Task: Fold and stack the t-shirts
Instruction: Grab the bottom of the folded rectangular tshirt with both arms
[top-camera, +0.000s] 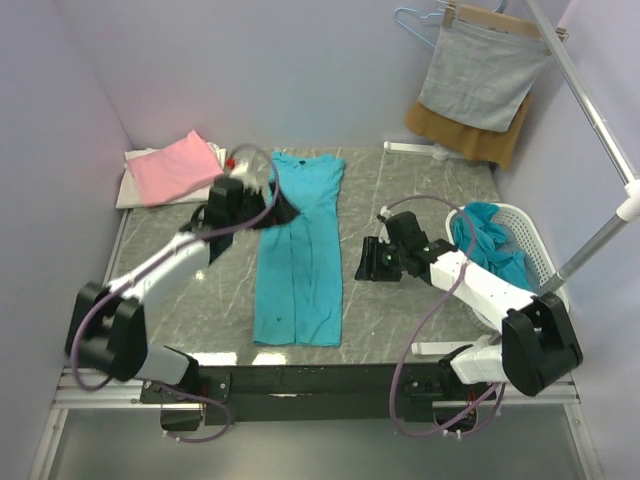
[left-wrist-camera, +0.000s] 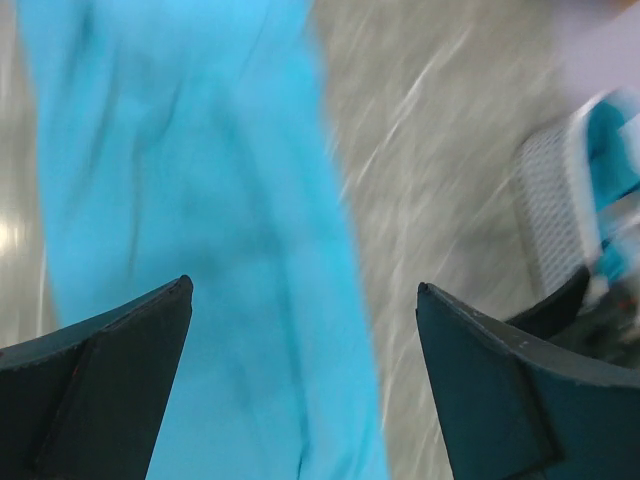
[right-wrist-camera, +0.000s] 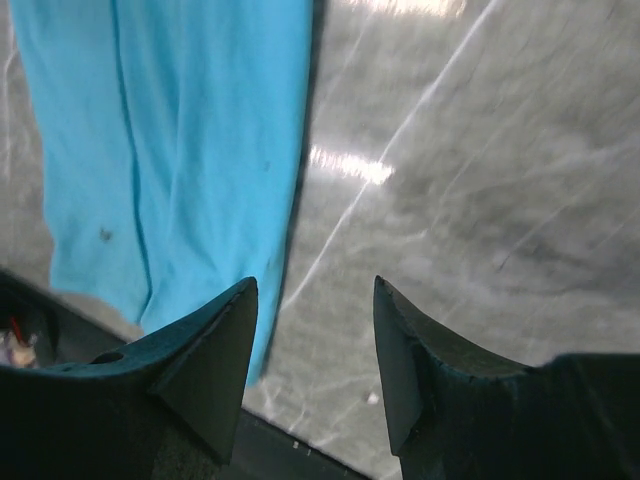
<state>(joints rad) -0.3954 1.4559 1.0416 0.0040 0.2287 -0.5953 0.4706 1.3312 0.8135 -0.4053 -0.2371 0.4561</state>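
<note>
Your left claw (top-camera: 248, 198) is wide apart and empty over the collar end of the teal shirt (top-camera: 300, 250). Right claw (top-camera: 378, 258) is part-open, empty, over bare bench (top-camera: 420, 190) just beside it. Shirt lies mid-bench, folded lengthwise into a long strip; crosswise folds look not yet done. Pink shirt (top-camera: 175, 165) sits on white shirt (top-camera: 135, 188) at the far-left corner, probably finished. Basket (top-camera: 538, 255) at right holds crumpled teal shirts (top-camera: 482, 225), unfolded.

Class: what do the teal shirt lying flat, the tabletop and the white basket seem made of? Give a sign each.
Teal shirt: soft matte cloth; it creases and lies limp. Tabletop: glossy grey marble-look surface; white veins, glare. White basket: likely plastic; perforated rigid wall.
</note>
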